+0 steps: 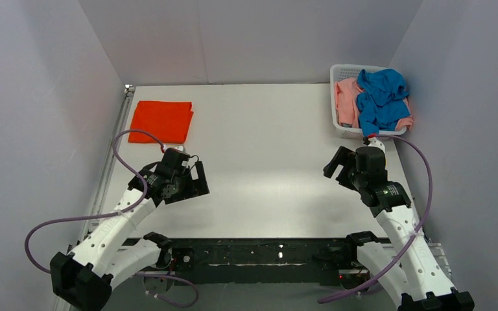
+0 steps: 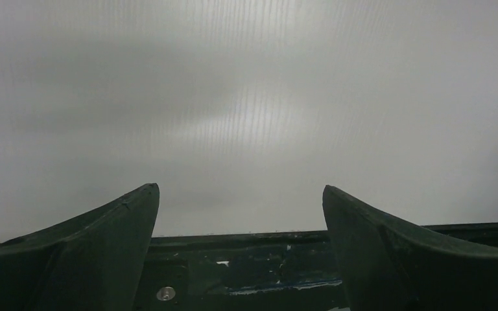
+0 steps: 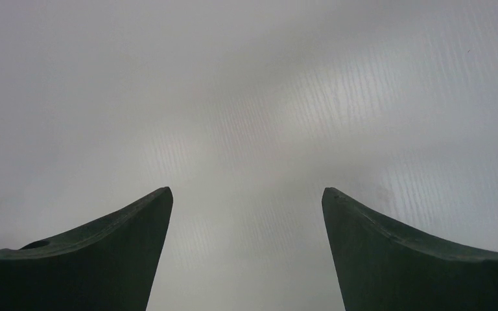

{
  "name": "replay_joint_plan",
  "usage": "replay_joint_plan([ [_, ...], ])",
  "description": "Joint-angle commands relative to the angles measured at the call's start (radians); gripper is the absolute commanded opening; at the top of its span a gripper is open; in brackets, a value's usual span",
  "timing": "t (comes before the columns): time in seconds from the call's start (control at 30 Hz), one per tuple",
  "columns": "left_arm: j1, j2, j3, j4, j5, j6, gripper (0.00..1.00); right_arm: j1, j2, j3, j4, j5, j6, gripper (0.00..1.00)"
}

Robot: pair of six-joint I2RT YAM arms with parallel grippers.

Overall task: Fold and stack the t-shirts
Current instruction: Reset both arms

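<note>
- the folded shirt lies flat on the table, in its far left corner.
- the basket stands in the table's far right corner, close to the right wall.
- in the basket the lower shirt lies on the left, and the upper shirt is heaped on it and over the right rim.
- the left gripper hangs over the table's left half, nearer than the folded shirt.
- the right gripper hangs over the table's right half, just before the basket.
</note>
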Motion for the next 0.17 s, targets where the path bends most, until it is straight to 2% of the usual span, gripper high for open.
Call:
replay_joint_plan([
  [0.0,-0.036,-0.100,-0.110,-0.104,-0.074,-0.038,0.98,-0.005,-0.049,-0.056,0.090,0.014,-0.014,0.92],
  [0.13,-0.037,-0.145,-0.141,-0.111,-0.097,-0.034,1.00,-0.006,-0.053,-0.070,0.119,-0.016,-0.027,0.91],
])
